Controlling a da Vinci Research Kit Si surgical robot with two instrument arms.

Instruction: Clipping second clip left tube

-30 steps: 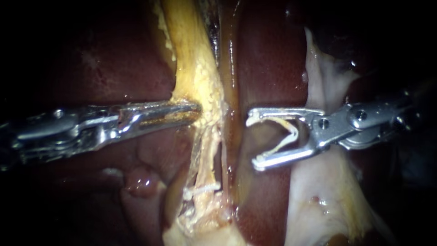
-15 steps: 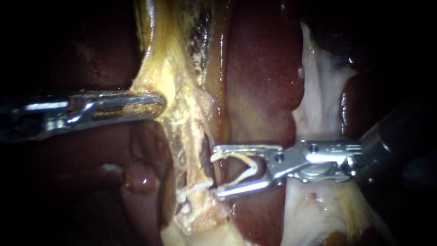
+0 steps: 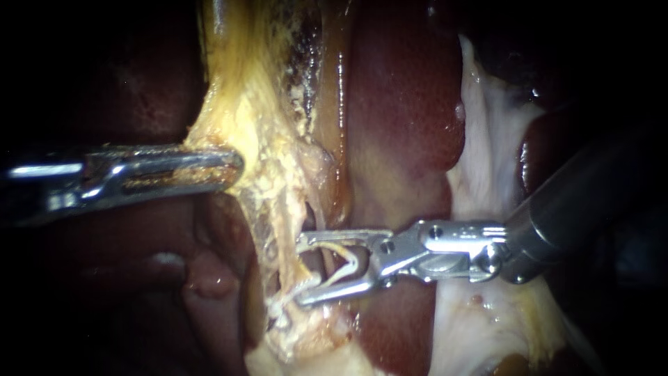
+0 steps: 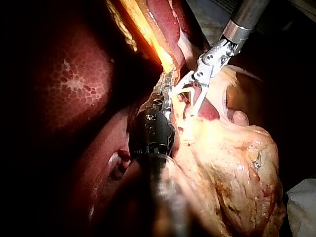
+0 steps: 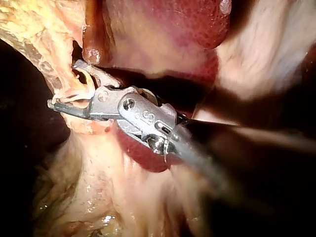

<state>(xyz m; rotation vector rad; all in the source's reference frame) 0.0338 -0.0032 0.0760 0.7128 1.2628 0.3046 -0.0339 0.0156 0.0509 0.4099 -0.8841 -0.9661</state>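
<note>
The left tube (image 3: 291, 256) runs as a thin pale strand inside a band of yellow fatty tissue (image 3: 271, 160) that is stretched across the dark red liver (image 3: 403, 125). My right instrument (image 3: 299, 270) reaches the tube from the liver side. Its jaws stand wide apart, one on either side of the tube, so the strand lies in the gap near their tips. They carry a loaded clip (image 3: 353, 263), a white V with one leg lying along the inner face of each jaw, not yet squeezed flat. Just beside these jaws, a little farther along the tube and away from my left instrument (image 3: 233, 163), a seated clip (image 3: 280, 303) crosses the strand as a short white bar. My left instrument lies across the tube from the liver, its jaws clamped together on the edge of the fatty tissue, which tents toward them. Only the left wrist view shows a bulky lobed mass of yellow fat (image 4: 232, 168) next to the tube and a white cloth (image 4: 302, 207) well apart from it. The right wrist view shows the right instrument's open jaws side-on, with the fatty band touching both tips.
</note>
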